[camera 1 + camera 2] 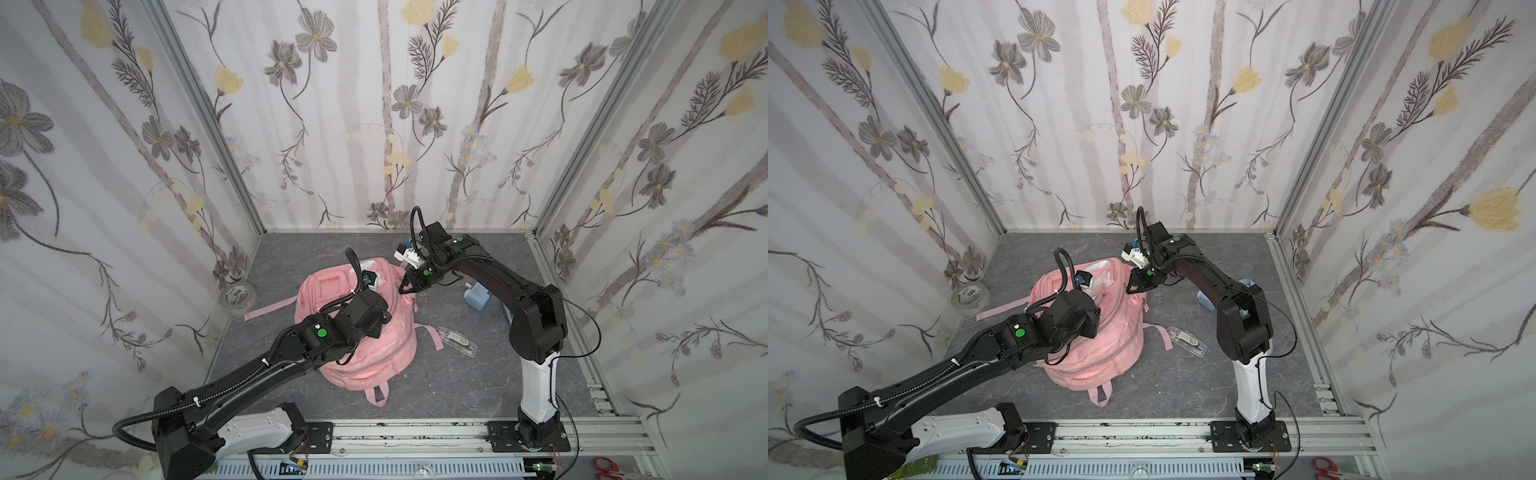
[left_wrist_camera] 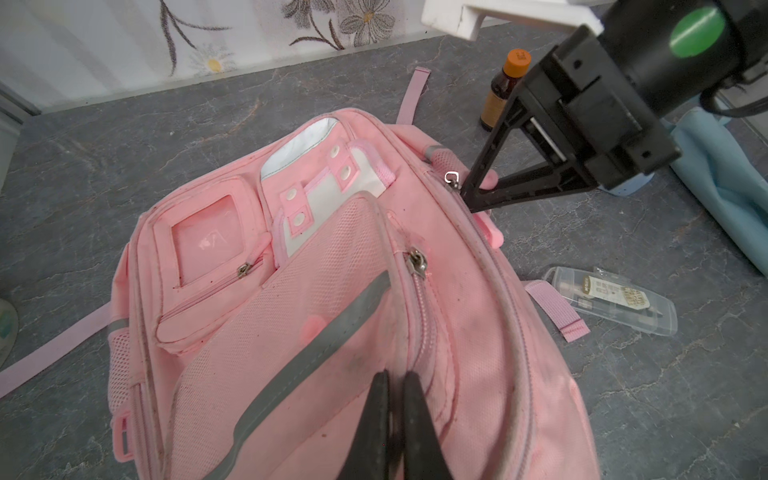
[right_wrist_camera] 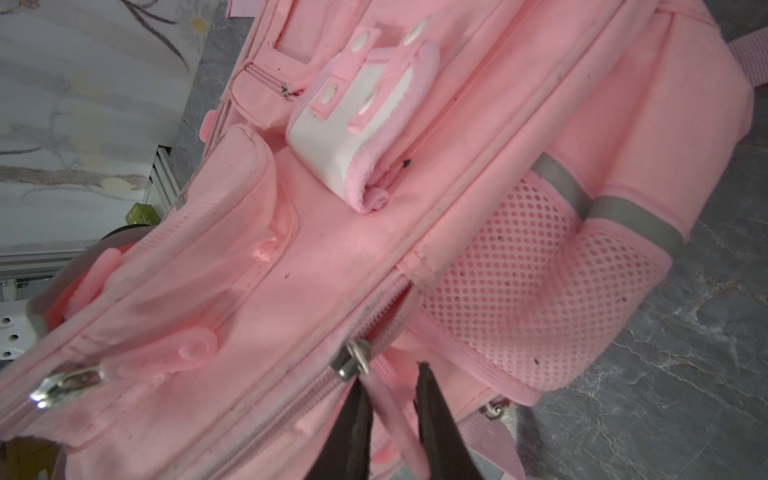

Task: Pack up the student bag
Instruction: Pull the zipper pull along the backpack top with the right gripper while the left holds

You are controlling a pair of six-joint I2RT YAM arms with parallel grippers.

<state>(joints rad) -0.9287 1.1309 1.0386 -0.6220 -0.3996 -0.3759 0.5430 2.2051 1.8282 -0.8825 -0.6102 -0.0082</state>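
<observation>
The pink student bag lies on the grey floor in both top views, front pockets up. My left gripper is shut on a fold of the student bag's fabric beside a front zipper. My right gripper is at the bag's far right edge. In the right wrist view it stands open, its fingers on either side of the pink pull tab that hangs from the metal zipper slider. The tab is not clamped.
A tape roll lies by the left wall. A clear plastic case lies right of the bag. A light-blue pouch and a brown bottle with an orange cap sit behind my right arm. Pink straps trail over the floor.
</observation>
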